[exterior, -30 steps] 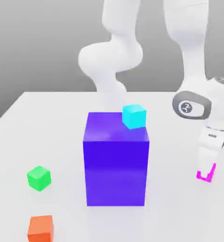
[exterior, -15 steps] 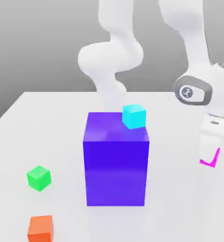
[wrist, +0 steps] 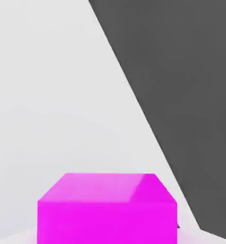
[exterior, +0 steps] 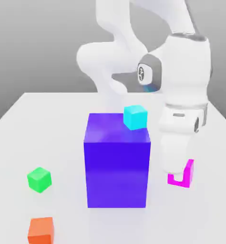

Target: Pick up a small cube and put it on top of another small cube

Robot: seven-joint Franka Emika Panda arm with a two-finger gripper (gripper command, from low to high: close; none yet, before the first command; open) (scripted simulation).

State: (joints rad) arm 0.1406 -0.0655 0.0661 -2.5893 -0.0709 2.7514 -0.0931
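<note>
We note the green cube on the desk, well to the exterior view's left of the purple-blue block. On that block's right, our end effector grips the magenta cube aloft. Risk, as we judge it: the carry clips the block, dislodging the cube.

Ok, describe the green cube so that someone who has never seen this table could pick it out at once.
Start at the big purple-blue block in the middle of the white table. On the exterior view's left of it, alone on the tabletop, sits the green cube. It is the only green thing: the orange cube lies nearer the camera, and the cyan cube rests on the block.
</note>
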